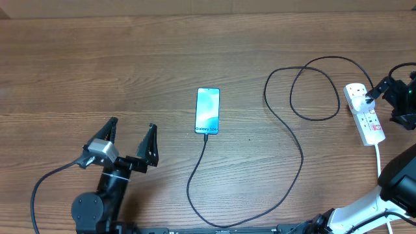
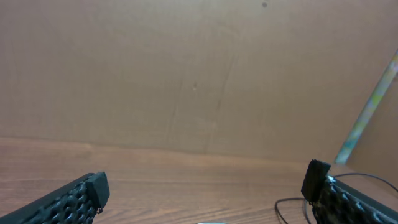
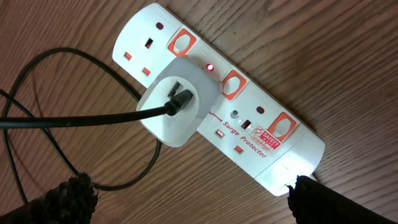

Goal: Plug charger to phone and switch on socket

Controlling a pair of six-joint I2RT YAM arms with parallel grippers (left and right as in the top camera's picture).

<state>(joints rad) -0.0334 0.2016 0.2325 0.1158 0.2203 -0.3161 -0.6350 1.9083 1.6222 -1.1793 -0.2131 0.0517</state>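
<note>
The phone [image 1: 208, 110] lies flat mid-table with its blue screen lit. The black charger cable [image 1: 296, 140] has its tip in the phone's near short end and loops right to the socket. The socket [image 1: 365, 114] is a white power strip at the far right. In the right wrist view a white adapter [image 3: 177, 102] with the black cable sits in the strip [image 3: 273, 140], and a small red light [image 3: 209, 66] glows beside it. My right gripper [image 3: 189, 193] is open just above the strip, also seen from overhead [image 1: 390, 103]. My left gripper [image 1: 133, 125] is open and empty, left of the phone.
The strip's white cord [image 1: 379, 159] runs toward the near edge by the right arm's base. The left wrist view shows my open jaws [image 2: 208, 180], the bare wooden table and a brown wall behind.
</note>
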